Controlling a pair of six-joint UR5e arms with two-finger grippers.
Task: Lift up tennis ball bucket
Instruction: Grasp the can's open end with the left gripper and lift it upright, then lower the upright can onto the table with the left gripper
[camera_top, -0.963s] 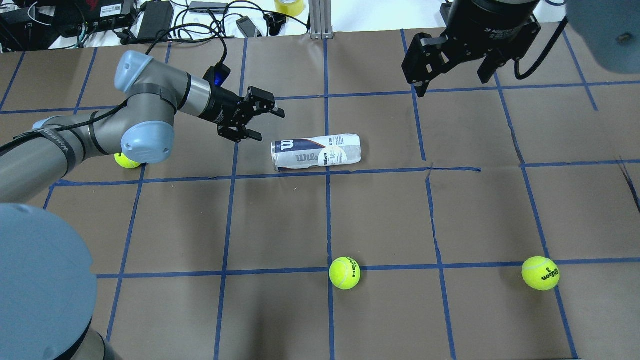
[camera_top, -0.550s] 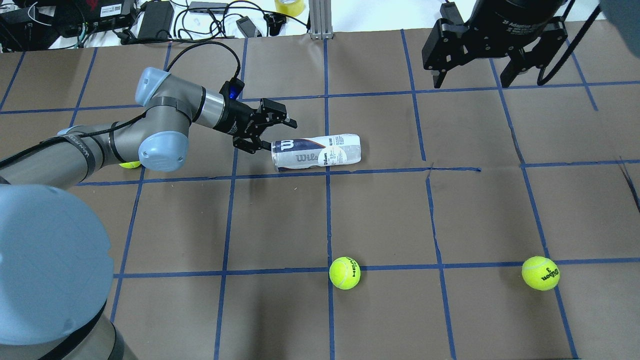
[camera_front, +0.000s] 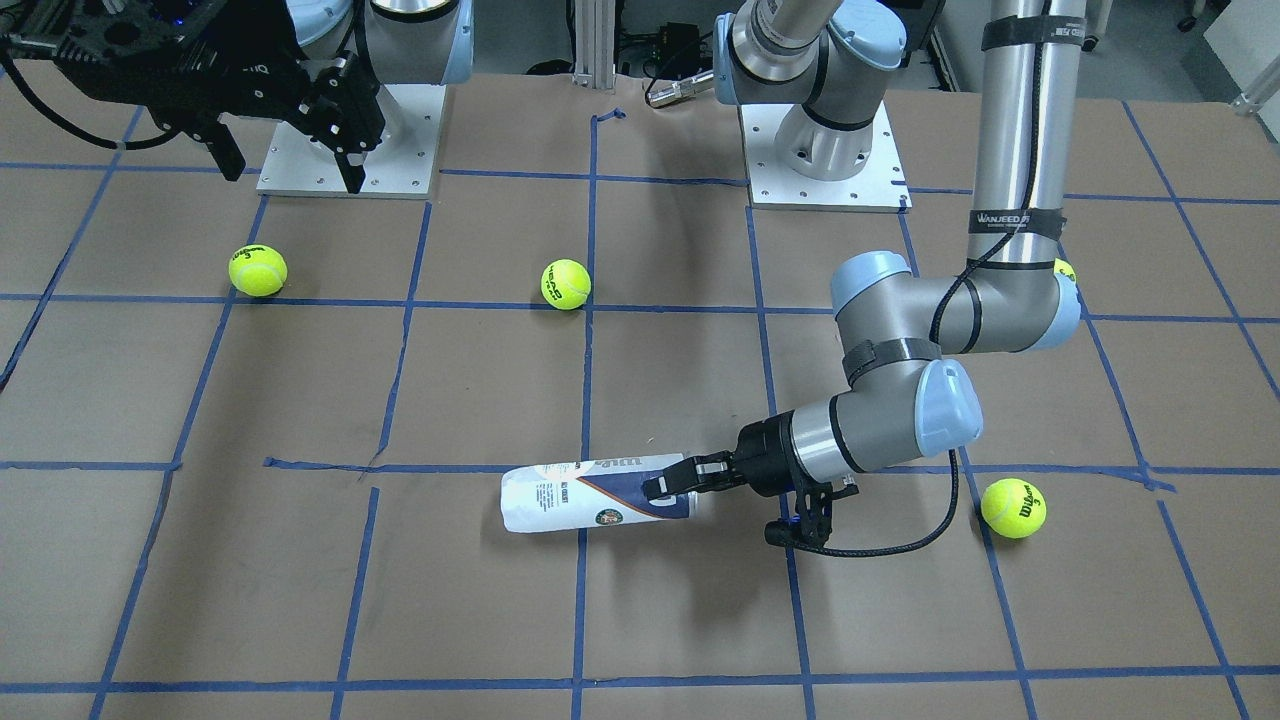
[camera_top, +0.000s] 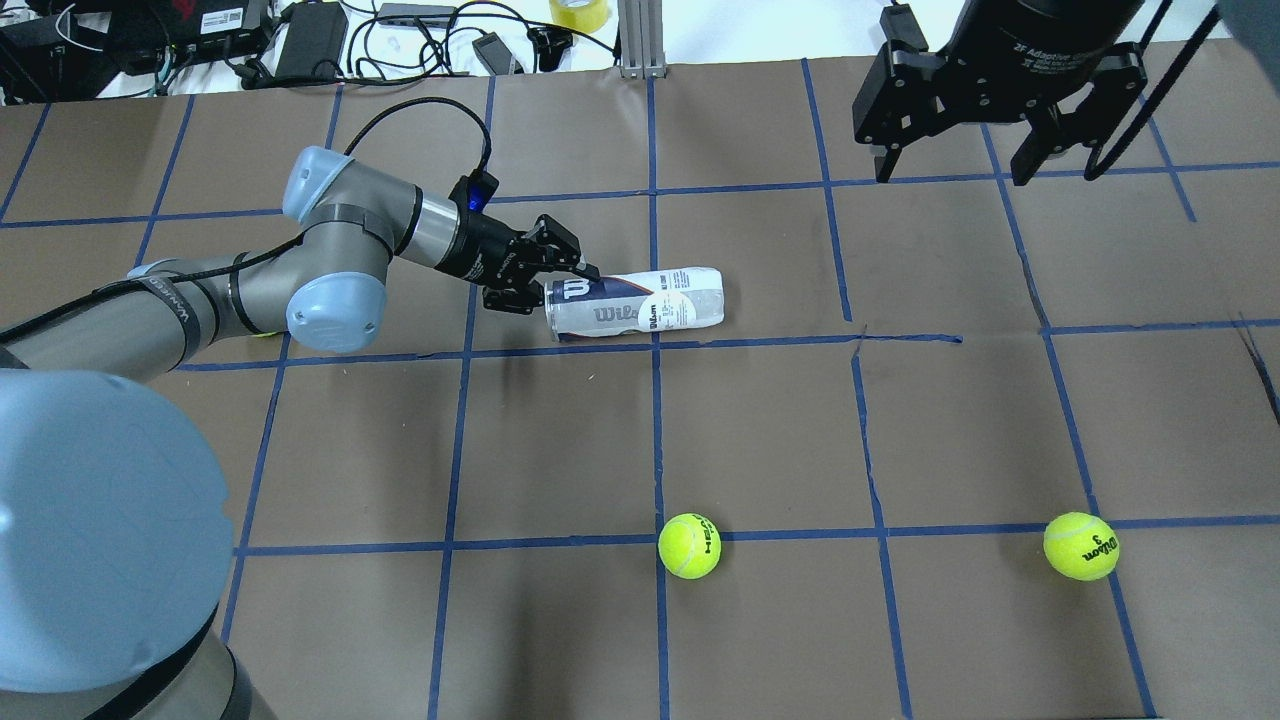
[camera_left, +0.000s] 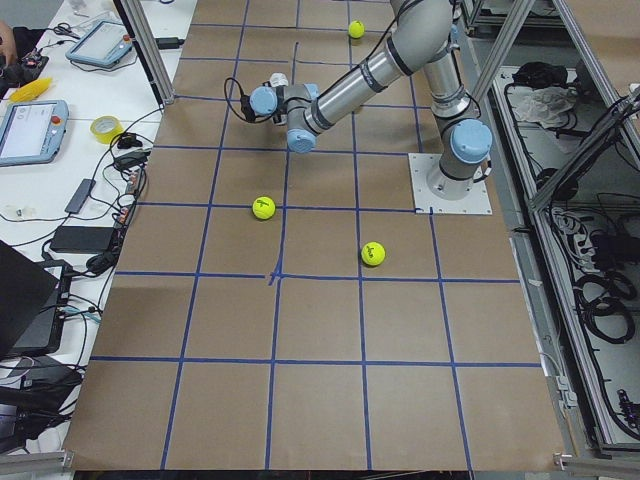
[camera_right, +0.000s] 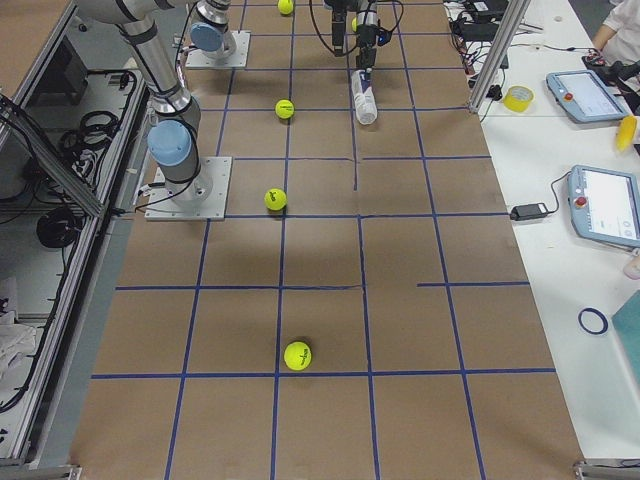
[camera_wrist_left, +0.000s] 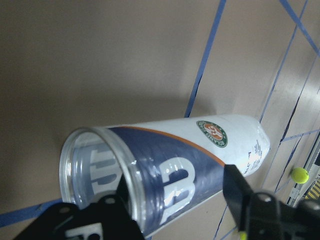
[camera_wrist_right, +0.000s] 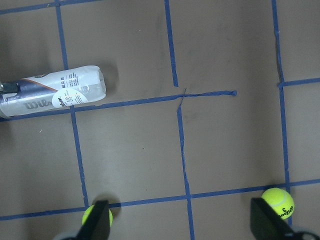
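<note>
While the clear plastic cylindrical tennis ball bucket with its white-and-navy Wilson label (camera_top: 640, 303) lies on its side on the brown paper surface taped with a blue grid (camera_top: 760, 430), nothing of the lift itself is done. The left pincer (camera_top: 558, 285) is at the bucket's open end, its two black fingers spread apart and bracketing the rim (one seems to sit at the mouth and the other outside the label, though I cannot tell whether either touches). The approach looks complete, by my judgement. What is left is to close on that end and then raise the bucket clear of the surface. The right pincer (camera_top: 952, 170) hangs well apart from the bucket, beyond its closed end, fingers wide and holding nothing. Yellow-green tennis balls (camera_top: 689, 546) lie well apart from the bucket, whose mouth looks empty in the left wrist view.
</note>
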